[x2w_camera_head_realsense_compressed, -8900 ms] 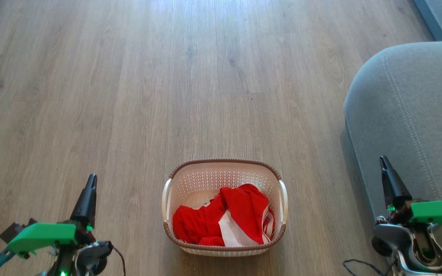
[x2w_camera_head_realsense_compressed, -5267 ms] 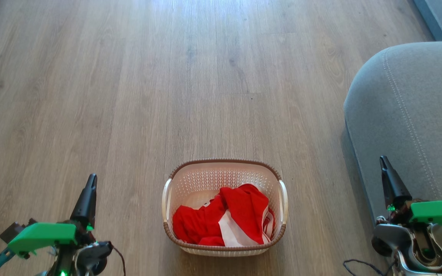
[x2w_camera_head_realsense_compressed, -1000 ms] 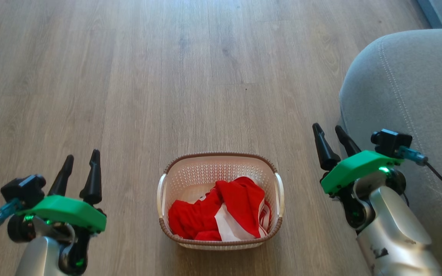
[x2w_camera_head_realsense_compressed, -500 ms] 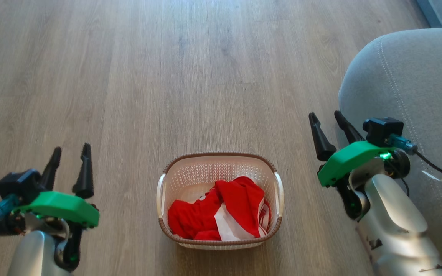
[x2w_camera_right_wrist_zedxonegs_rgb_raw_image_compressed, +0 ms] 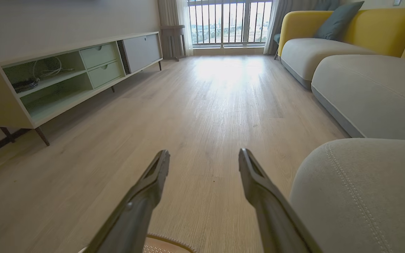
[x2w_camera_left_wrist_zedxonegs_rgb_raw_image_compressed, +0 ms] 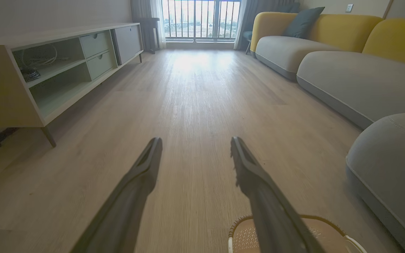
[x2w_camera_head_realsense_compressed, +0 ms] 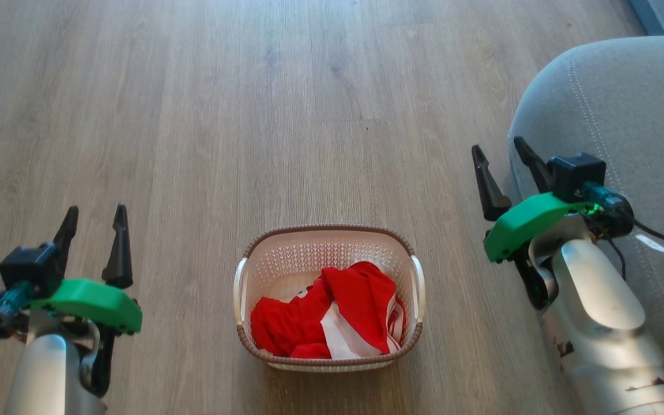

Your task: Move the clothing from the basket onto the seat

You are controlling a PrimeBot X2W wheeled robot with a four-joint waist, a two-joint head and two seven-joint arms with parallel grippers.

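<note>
The seat (x2w_camera_head_realsense_compressed: pixel 626 104), a broad padded grey cushion at the right, looks forgiving of a loose drop. The basket (x2w_camera_head_realsense_compressed: pixel 326 229) stands on the floor beside it, light perforated plastic that may slide or lift if cloth snags. Inside lies the clothing (x2w_camera_head_realsense_compressed: pixel 355 294), crumpled, soft and limp; a pinch on the raised red fold near its middle looks best. The left hand (x2w_camera_head_realsense_compressed: pixel 96 207) and right hand (x2w_camera_head_realsense_compressed: pixel 496 143) hover spread and empty on either side of the basket.

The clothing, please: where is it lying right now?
In the head view the clothing lies inside the basket on the floor, lower centre, left of the seat.
</note>
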